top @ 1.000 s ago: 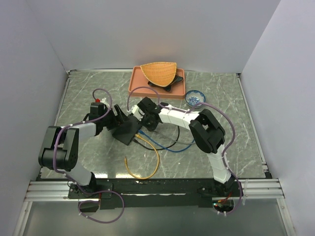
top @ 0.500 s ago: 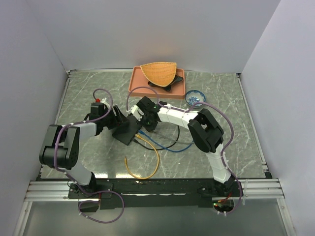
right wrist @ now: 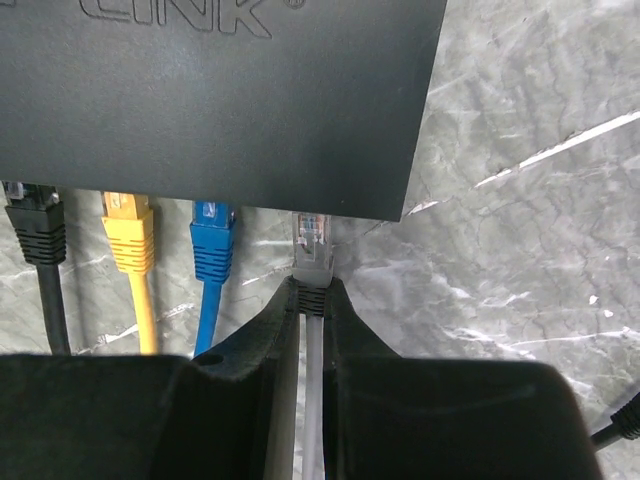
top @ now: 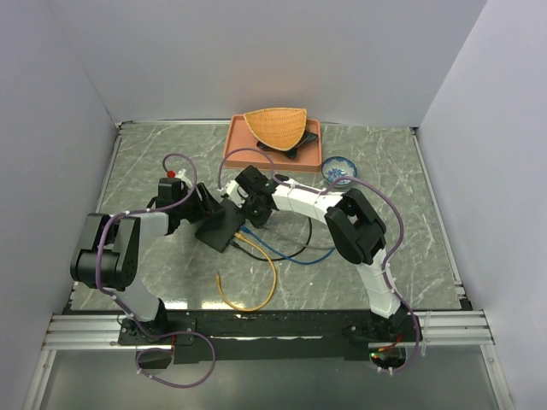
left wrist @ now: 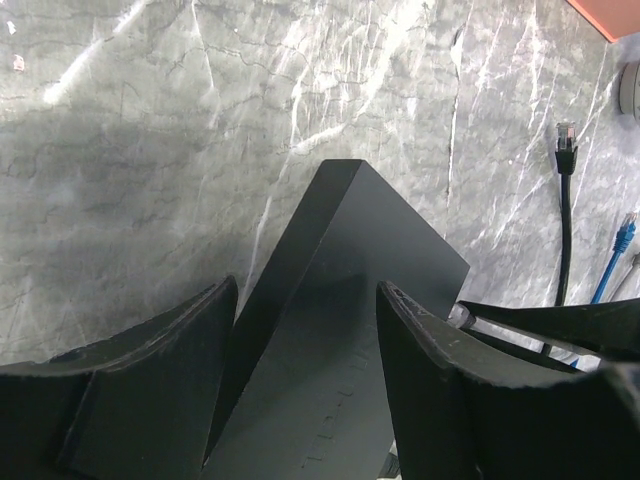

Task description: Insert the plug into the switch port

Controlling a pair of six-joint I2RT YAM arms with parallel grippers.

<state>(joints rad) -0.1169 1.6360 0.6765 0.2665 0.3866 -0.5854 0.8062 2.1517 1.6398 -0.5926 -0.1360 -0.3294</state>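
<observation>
While the right gripper [right wrist: 312, 295] is pinching the plug [right wrist: 313, 245] before the switch [right wrist: 220, 100], the left gripper [left wrist: 305, 290] is straddling it, clamp unclear: brace, then push straight.

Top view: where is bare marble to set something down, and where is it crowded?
Bare: the far-left corner between the orange tray and the left wall; the right strip between the right arm and the right wall. Crowded: the middle, where left gripper, right gripper with its plug, switch and cables meet.

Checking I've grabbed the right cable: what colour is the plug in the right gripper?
Translucent grey; the right wrist view shows the plug best.
</observation>
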